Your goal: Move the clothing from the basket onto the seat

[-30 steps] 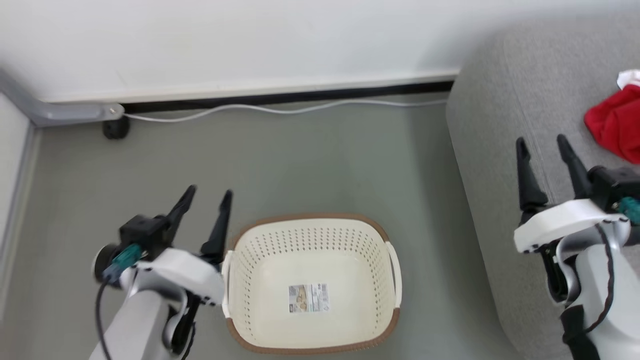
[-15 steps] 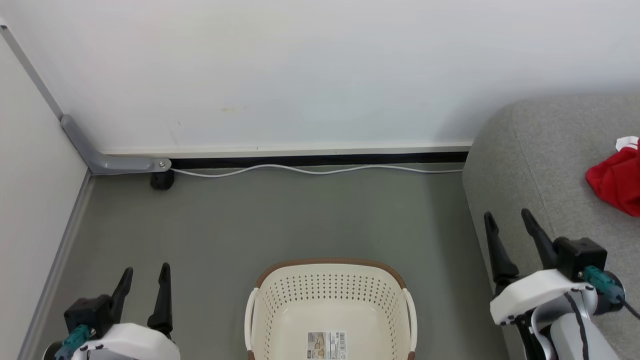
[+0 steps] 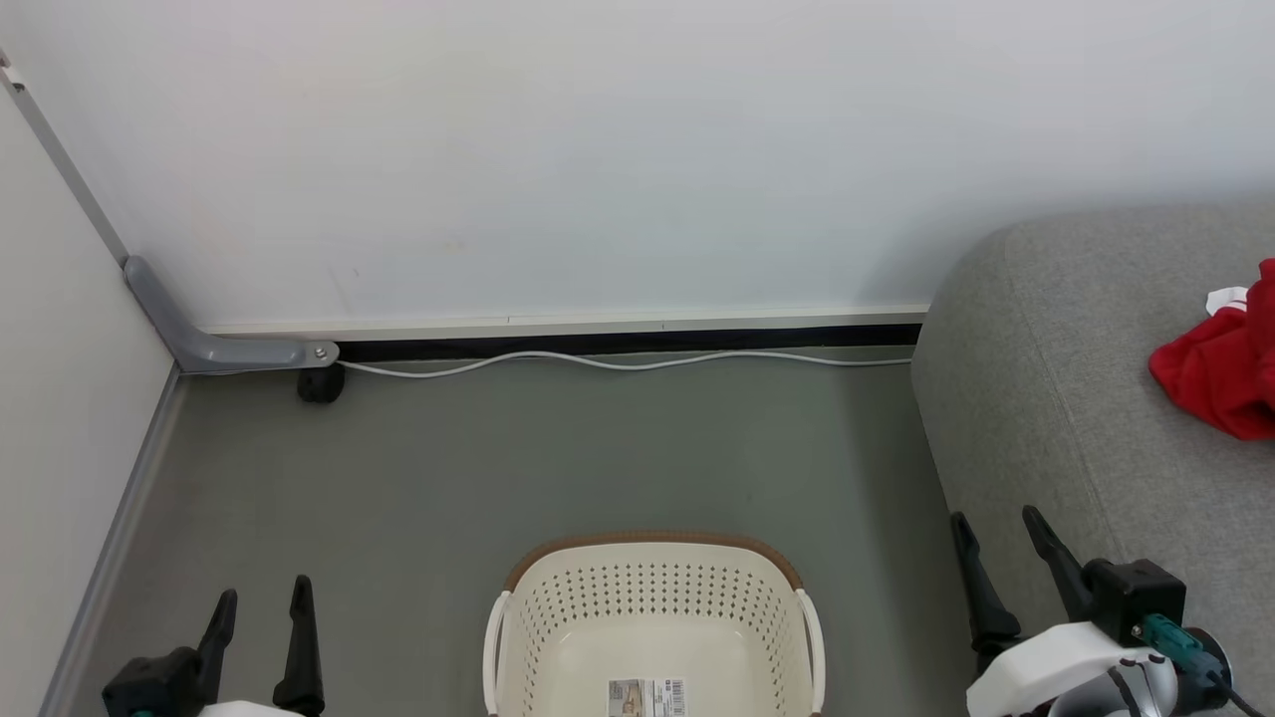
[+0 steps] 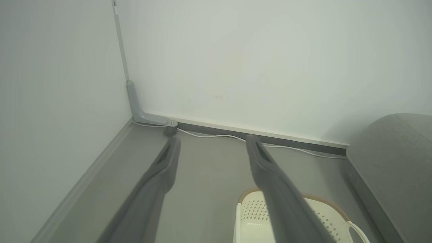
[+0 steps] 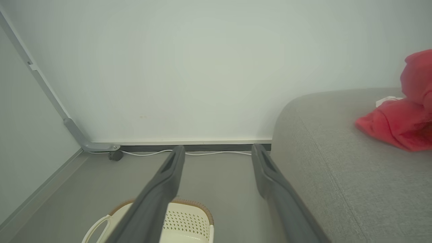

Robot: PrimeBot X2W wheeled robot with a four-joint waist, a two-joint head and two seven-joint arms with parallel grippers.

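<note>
The cream perforated basket (image 3: 652, 617) with a brown rim stands on the floor at the bottom centre, holding nothing but its barcode label. Red clothing (image 3: 1220, 373) with a white bit lies on the grey seat (image 3: 1076, 398) at the right edge. The left gripper (image 3: 261, 602) is open at the lower left, apart from the basket. Open too, the right gripper (image 3: 996, 533) hangs at the lower right beside the seat's edge. The left wrist view has the basket (image 4: 251, 216) low between the fingers and the seat (image 4: 391, 162). In the right wrist view are the clothing (image 5: 400, 118), the seat (image 5: 337, 162) and the basket (image 5: 187, 219).
A white wall runs behind, with a dark skirting strip and a white cable (image 3: 618, 363) along the floor. A grey bracket (image 3: 214, 349) and a small black foot (image 3: 321, 386) sit in the left corner, where a side wall (image 3: 60, 398) closes in.
The head camera has tilted up, so the whole picture has slid down. Both grippers now sit lower in the picture, the left one away from the basket's side. Both stay open.
</note>
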